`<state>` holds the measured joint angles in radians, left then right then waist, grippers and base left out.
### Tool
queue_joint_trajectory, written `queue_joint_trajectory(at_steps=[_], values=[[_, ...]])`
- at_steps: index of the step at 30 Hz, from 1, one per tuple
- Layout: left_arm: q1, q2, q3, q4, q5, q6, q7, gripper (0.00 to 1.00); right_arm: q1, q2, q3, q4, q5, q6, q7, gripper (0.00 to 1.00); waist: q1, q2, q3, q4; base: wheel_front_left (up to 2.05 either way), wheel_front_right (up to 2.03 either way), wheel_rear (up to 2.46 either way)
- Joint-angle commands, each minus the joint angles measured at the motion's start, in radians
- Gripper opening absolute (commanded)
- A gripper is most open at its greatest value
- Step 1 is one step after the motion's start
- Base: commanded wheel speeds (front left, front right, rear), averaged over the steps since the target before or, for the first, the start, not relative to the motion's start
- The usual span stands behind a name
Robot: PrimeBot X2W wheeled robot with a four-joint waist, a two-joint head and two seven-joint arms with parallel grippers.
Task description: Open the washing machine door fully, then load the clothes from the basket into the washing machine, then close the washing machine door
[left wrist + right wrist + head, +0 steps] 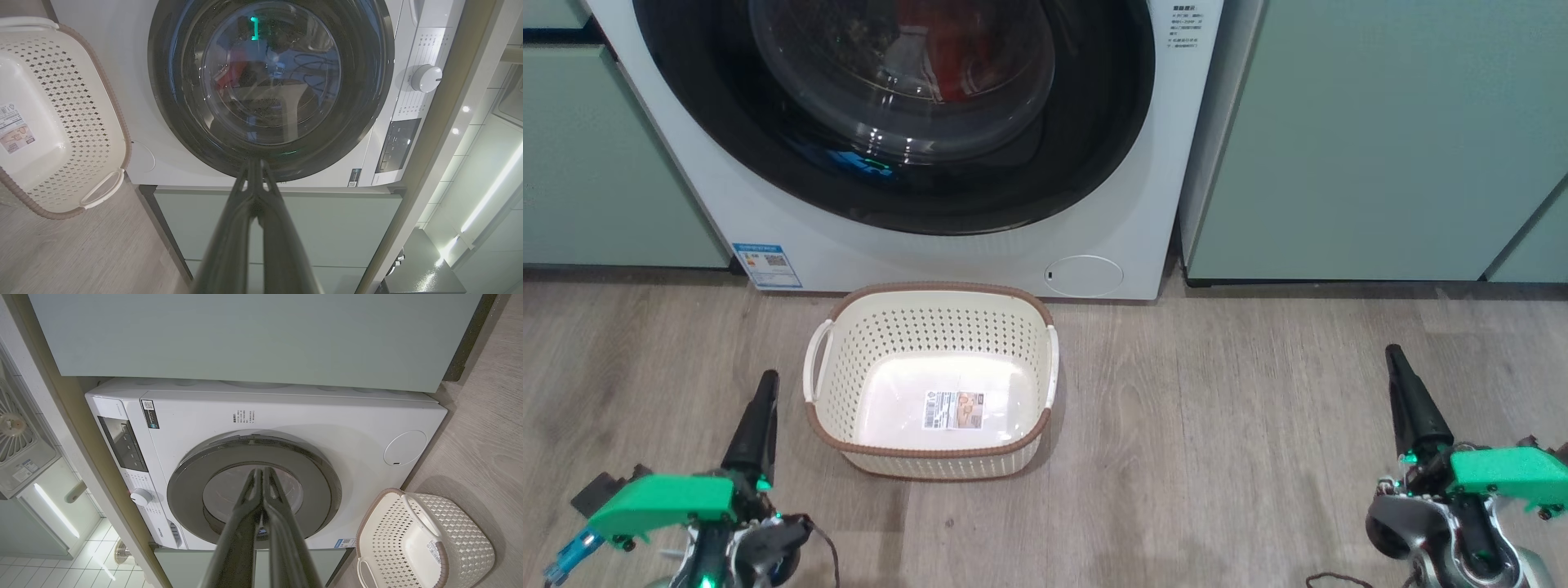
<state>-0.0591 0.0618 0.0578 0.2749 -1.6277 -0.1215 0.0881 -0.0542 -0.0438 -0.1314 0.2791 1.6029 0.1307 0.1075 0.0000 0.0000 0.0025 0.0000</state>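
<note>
Surroundings: pale green cabinets (pixel 1372 139) flank the washing machine (pixel 1131 204) on both sides; a wood-look floor (pixel 1217 425) runs up to their bases.
In the way: I see the basket (pixel 931 331) standing on the floor just in front of the machine's lower front edge, below the door (pixel 1090 155) and between my two grippers, apart from both.
Door: I read it as shut, its black rim flush against the white front.
Machine contents: clothes (pixel 956 49), red, visible through the glass bowl.
Basket contents: bare cream bottom, with a paper label (pixel 953 410) stuck near its middle.
Machine front, low: round hatch (pixel 1085 275) at the lower right corner, blue sticker (pixel 766 265) at the lower left corner.
Left gripper (pixel 768 380): fingers pressed together, holding nothing, over the floor just left of the basket.
Right gripper (pixel 1395 356): fingers pressed together, holding nothing, over the floor well to the right of the basket.
</note>
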Motion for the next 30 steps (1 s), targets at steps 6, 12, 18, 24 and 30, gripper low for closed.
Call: queue_joint_trajectory(at_steps=[6, 12, 18, 24, 30], values=[[-0.049, 0.004, 0.035, -0.029, 0.002, -0.009, 0.008, 0.0, -0.055, -0.006, 0.017, -0.033, 0.005, 0.0, 0.006, 0.0, 0.0, 0.0, 0.0, 0.0, 0.0, 0.0, 0.0], [-0.049, 0.003, 0.037, -0.029, 0.003, -0.009, 0.01, 0.0, -0.055, -0.006, 0.017, -0.033, 0.005, 0.0, 0.006, 0.0, 0.0, 0.0, 0.0, 0.0, 0.0, 0.0, 0.0], [-0.049, 0.002, 0.038, -0.029, 0.004, -0.009, 0.011, 0.0, -0.055, -0.006, 0.017, -0.033, 0.005, 0.0, 0.006, 0.0, 0.0, 0.0, 0.0, 0.0, 0.0, 0.0, 0.0], [-0.049, 0.001, 0.039, -0.029, 0.005, -0.009, 0.012, 0.0, -0.055, -0.006, 0.017, -0.033, 0.005, 0.0, 0.006, 0.0, 0.0, 0.0, 0.0, 0.0, 0.0, 0.0, 0.0], [-0.049, 0.0, 0.041, -0.029, 0.006, -0.009, 0.013, 0.0, -0.055, -0.006, 0.017, -0.033, 0.006, 0.0, 0.006, 0.0, 0.0, 0.0, 0.0, 0.0, 0.0, 0.0, 0.0]])
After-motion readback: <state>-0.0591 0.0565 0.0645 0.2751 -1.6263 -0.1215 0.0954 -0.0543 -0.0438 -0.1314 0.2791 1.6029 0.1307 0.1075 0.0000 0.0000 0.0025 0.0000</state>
